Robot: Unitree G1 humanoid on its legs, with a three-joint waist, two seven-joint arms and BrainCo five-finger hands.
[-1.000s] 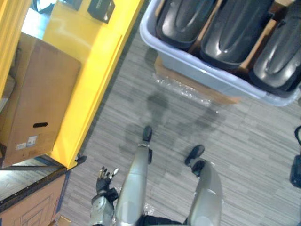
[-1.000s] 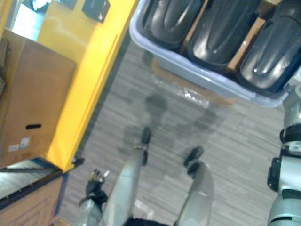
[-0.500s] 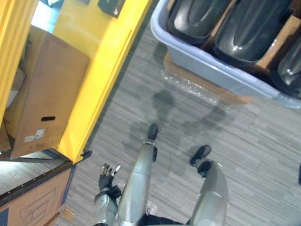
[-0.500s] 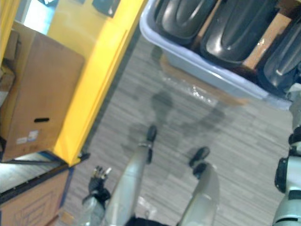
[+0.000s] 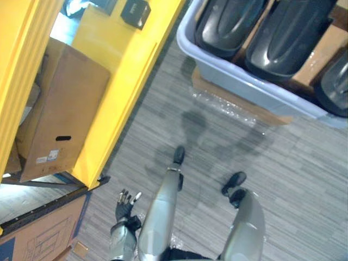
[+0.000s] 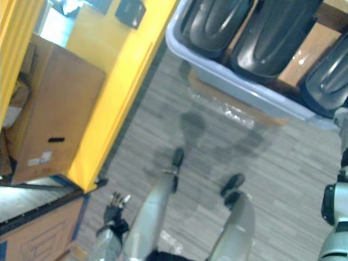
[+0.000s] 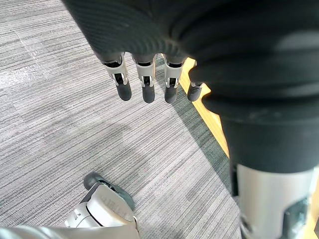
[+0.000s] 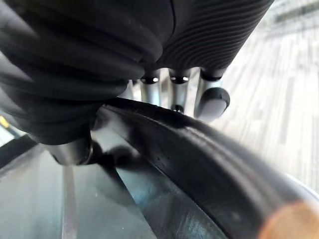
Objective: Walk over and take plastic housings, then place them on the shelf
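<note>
Three black plastic housings [image 5: 231, 24] [image 5: 288, 32] [image 5: 334, 81] lie side by side in a grey-blue bin [image 5: 244, 81] on the floor at the upper right. In the right wrist view my right hand [image 8: 211, 97] reaches over the glossy rim of one black housing [image 8: 189, 169], fingers hooked past the edge and thumb on the near side. My right arm [image 6: 334, 206] rises along the right edge toward the bin. At the lower left my left hand [image 5: 124, 202] hangs beside my leg, its fingers [image 7: 144, 84] straight and empty.
The yellow shelf frame [image 5: 136, 92] runs down the left side, with a cardboard box [image 5: 65, 119] inside it and another box [image 5: 38, 239] at the lower left. A flat cardboard sheet [image 5: 239, 100] lies under the bin. Grey carpet [image 5: 283, 174] spreads between shelf and bin.
The whole picture has shifted, so the camera has moved; shelf and bin keep their places relative to each other. My left hand hangs as before.
</note>
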